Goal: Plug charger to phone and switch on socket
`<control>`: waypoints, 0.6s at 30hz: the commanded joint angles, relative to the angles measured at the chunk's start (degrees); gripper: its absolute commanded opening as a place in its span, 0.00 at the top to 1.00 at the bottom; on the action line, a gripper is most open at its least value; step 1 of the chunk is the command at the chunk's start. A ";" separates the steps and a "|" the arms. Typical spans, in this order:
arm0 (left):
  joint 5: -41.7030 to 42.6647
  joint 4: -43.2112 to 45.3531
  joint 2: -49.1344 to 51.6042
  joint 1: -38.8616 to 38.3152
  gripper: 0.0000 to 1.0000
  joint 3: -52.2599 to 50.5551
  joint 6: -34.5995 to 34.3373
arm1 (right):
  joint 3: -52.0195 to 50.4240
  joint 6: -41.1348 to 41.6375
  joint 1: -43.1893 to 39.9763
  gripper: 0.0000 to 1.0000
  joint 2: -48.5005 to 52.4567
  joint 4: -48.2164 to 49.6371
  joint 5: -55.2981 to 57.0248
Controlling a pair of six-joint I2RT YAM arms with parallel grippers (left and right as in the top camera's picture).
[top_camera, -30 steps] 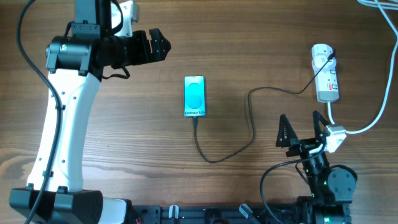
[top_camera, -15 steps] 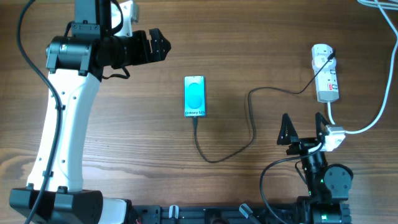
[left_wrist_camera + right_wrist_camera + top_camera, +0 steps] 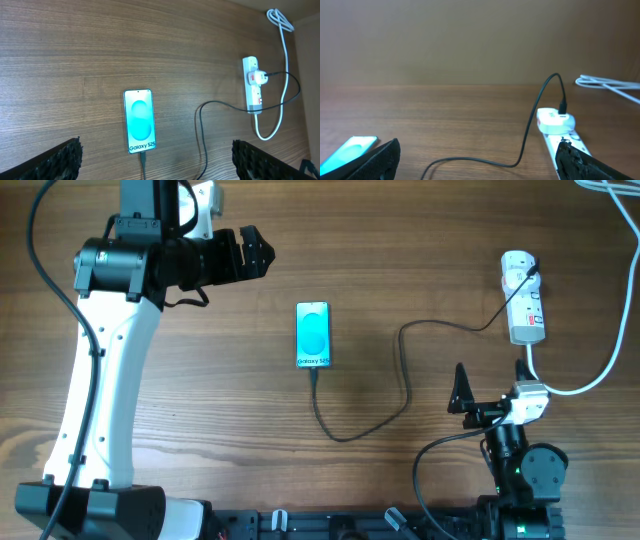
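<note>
Brown wood-grain counter (image 3: 230, 420) carries everything. Nearest the robot's base, the right claw (image 3: 490, 392) hangs low at the near right, fingers spread and nothing between them; its own camera shows bare wood, cable, the socket and a corner of the phone beyond the gap. The thick white lead (image 3: 588, 386) bends past its outer finger, and I cannot tell whether the two touch.

A little farther out, the charger (image 3: 345, 437) lies in a loose loop. One end runs up to the phone (image 3: 313, 335) and the other climbs right to the socket (image 3: 524, 305). The phone lies flat near the middle of the counter, screen lit cyan, its "Galaxy" edge toward the robot. The black connector tip meets that short edge, so the plugging-in looks done. The socket lies well apart to the phone's right, lengthwise away from the robot, with the charger's black plug seated near its far end.

Farthest off, the left claw (image 3: 266, 252) hovers over the far left of the counter, fingers wide apart, holding nothing, well clear of phone and socket.

What is left, by my reading, is the switch. The red marks on the socket are too small to show whether it is on. Neither claw is at the socket, and the right one is the nearer.
</note>
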 commanded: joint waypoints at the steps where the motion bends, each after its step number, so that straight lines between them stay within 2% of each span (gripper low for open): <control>1: 0.07 -0.02 0.33 0.26 0.00 -0.09 0.48 | -0.07 -4.28 0.26 0.00 -0.74 -0.11 1.18; 18: 0.07 -0.02 0.33 0.24 0.00 -0.09 0.48 | -0.07 -3.74 0.26 0.00 -0.74 -0.04 0.96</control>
